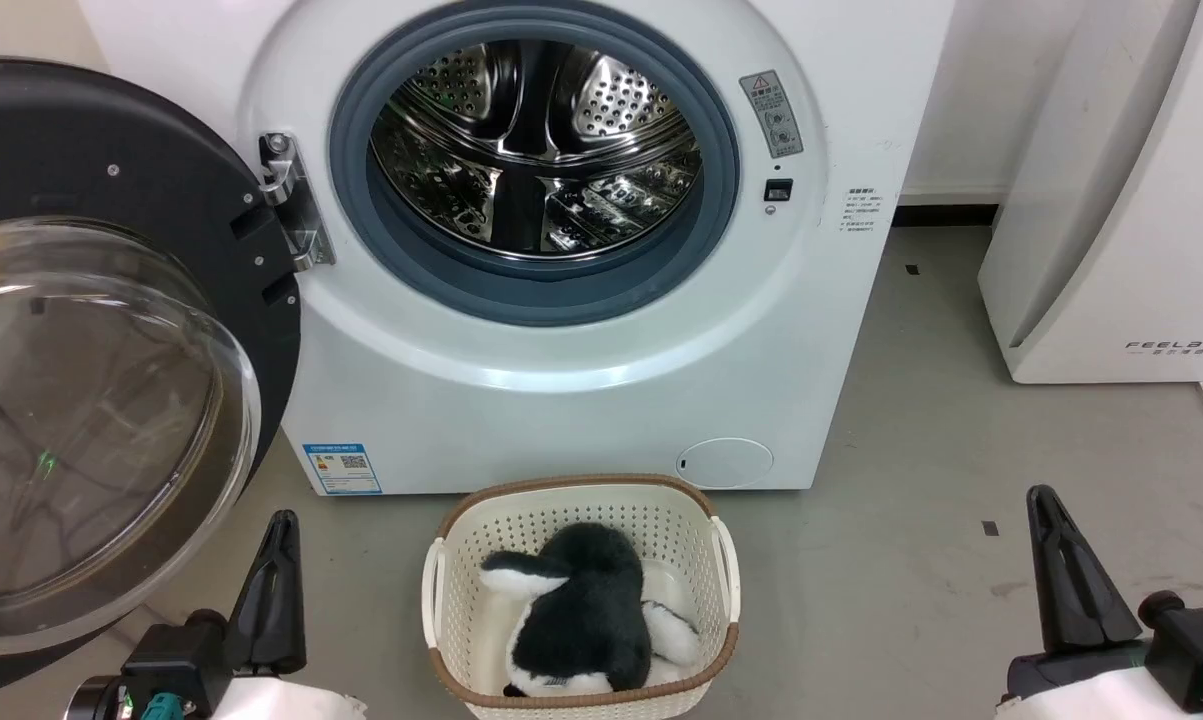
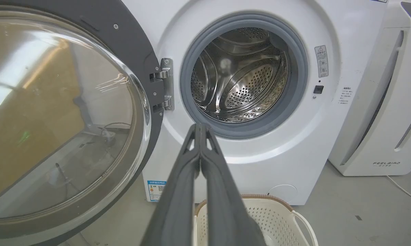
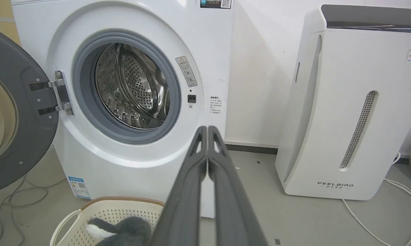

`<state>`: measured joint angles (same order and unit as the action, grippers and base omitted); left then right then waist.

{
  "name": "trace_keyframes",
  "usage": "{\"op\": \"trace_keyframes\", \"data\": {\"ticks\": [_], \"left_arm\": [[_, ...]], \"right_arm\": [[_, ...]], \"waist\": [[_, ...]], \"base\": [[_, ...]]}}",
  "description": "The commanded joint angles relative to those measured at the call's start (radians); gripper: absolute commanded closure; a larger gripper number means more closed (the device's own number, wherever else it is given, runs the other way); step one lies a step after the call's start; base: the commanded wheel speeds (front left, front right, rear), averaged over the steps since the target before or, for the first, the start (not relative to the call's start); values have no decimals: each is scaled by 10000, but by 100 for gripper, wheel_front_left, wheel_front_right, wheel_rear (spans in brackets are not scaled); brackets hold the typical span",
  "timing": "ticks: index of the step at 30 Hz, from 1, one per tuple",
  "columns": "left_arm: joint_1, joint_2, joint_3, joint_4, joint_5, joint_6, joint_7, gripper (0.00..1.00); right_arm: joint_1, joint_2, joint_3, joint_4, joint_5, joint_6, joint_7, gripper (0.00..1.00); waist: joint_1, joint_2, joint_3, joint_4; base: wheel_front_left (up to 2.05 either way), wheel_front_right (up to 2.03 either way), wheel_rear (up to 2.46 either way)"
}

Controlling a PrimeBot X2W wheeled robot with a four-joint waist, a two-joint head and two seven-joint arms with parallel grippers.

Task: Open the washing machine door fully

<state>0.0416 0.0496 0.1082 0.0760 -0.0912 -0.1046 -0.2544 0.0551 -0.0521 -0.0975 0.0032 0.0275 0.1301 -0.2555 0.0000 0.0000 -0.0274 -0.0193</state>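
washing machine door wide open leftward, glass bowl outward; left fingers, right fingers together

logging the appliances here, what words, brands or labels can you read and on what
"FEELBIRD": low on the front of the tall white plastic appliance.
Blue label sticker with a QR code, low on the big white washing machine: too small to read.
Grey warning sticker with a triangle sign, on that machine: too small.
Small white label beside it: too small.

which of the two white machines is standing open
The washing machine: its round black door is swung wide on the hinge, baring the steel drum. The FEELBIRD unit shows no open door.
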Motion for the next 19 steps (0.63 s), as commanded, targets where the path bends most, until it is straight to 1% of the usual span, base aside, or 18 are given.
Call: {"op": "trace_keyframes", "data": {"ticks": [1, 19], "left_arm": [[-16, 0, -36, -27, 35, 40, 81, 100], [-72, 1, -184, -131, 159, 182, 428, 100]], "right_arm": [[-20, 1, 32, -1, -11, 0, 85, 100], [-95, 3, 165, -6, -48, 1, 433, 100]], "waist": [[0, 0, 7, 5], [0, 0, 44, 31]], "base": [[0, 0, 0], [0, 0, 0]]}}
